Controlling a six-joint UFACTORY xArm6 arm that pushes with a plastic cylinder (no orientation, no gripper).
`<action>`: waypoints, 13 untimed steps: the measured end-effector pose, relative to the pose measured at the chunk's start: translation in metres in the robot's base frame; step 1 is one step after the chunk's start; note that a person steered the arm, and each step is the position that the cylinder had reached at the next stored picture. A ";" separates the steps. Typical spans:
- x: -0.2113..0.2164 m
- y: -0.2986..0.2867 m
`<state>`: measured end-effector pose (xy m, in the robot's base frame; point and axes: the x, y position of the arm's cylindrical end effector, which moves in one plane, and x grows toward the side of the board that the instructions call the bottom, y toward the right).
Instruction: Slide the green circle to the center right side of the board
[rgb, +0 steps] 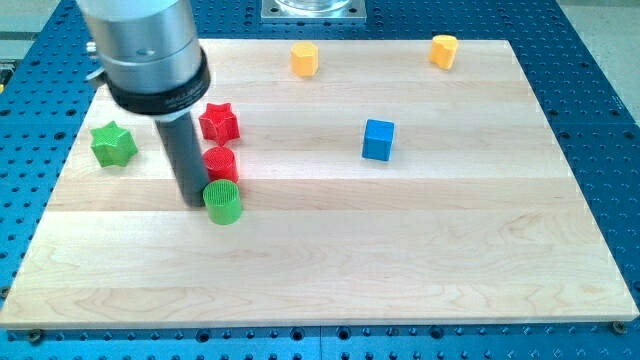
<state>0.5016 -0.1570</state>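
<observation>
The green circle (223, 202) is a short green cylinder on the wooden board (400, 260), left of centre. My tip (193, 203) stands right against its left side, touching or nearly so. The dark rod rises from there to the grey arm body at the view's top left. A red circle (220, 163) sits just above the green circle, next to the rod.
A red star (219, 122) lies above the red circle. A green star (113, 144) lies near the board's left edge. A blue cube (378, 139) sits right of centre. An orange block (304, 59) and a yellow block (444, 50) lie along the top edge.
</observation>
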 end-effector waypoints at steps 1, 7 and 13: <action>0.023 0.003; -0.026 0.096; -0.013 0.259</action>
<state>0.4886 0.1017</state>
